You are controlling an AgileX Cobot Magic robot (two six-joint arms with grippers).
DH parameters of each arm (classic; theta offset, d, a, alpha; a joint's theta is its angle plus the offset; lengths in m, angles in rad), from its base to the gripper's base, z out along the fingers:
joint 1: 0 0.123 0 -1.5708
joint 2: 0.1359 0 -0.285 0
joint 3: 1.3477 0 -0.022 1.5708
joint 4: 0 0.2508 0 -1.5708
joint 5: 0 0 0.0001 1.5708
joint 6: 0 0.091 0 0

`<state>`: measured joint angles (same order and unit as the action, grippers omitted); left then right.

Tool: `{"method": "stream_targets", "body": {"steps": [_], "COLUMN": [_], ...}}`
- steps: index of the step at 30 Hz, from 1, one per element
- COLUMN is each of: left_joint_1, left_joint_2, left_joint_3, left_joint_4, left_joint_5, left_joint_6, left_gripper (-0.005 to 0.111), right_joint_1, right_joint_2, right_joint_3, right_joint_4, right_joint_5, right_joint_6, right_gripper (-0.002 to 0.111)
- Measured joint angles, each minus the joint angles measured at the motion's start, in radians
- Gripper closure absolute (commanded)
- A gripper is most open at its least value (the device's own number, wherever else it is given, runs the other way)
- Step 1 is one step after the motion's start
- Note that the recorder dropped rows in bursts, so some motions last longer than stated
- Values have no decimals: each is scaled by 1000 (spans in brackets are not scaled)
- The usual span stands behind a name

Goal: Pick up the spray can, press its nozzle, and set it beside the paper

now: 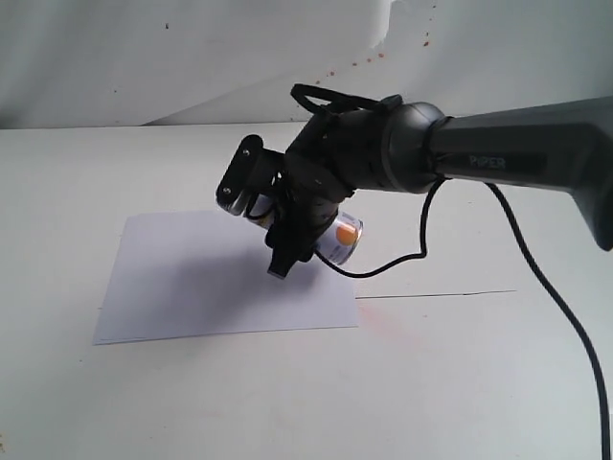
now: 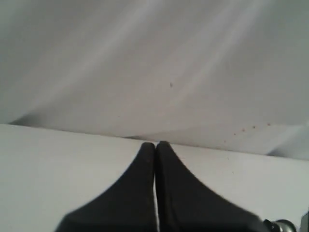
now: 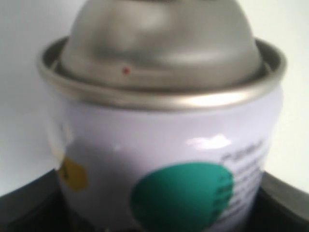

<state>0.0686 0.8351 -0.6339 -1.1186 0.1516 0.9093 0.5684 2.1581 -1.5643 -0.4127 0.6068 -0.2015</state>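
The spray can (image 1: 343,236) is white with an orange dot and hangs tilted, almost on its side, above the right part of the paper (image 1: 192,287). My right gripper (image 1: 292,225) is shut on its body. Close up in the right wrist view, the spray can (image 3: 164,145) shows a silver shoulder, a green dot and a yellow patch, with black fingers (image 3: 29,212) at either side. Its nozzle is out of view. In the left wrist view my left gripper (image 2: 155,145) is shut with nothing in it, low over the white table, and it does not show in the exterior view.
A black cable (image 1: 402,259) loops from the right arm (image 1: 517,153) down towards the table. A wrinkled white backdrop (image 1: 192,57) closes off the rear. A thin seam (image 1: 431,294) and a faint reddish stain (image 1: 388,326) mark the table right of the paper.
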Motion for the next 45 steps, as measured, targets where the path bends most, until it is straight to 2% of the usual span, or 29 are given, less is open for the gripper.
{"method": "stream_targets", "body": {"steps": [6,14,20,28,45], "left_joint_1": [0,0,0,0,0], "left_joint_2": [-328,-572,-596,-596,-596], "left_joint_3": [198,370,394,396,396], "left_joint_4": [30,34,36,36,36], "left_joint_5": [-63,-51,-58,-50,-47], "left_joint_6": [7,7,7,9,9], "left_gripper": [107,107,107,107,107], "right_joint_1": [0,0,-25,-128,-145], "right_joint_2": [-50,-132,-206,-330,-566], "right_joint_3": [0,0,0,25,359], "right_joint_4": [76,203,428,675,770], "right_joint_5": [-18,-20,-55,-107,-477], "right_joint_6": [5,7,-32,-200,-228], "right_gripper": [108,108,108,108,108]}}
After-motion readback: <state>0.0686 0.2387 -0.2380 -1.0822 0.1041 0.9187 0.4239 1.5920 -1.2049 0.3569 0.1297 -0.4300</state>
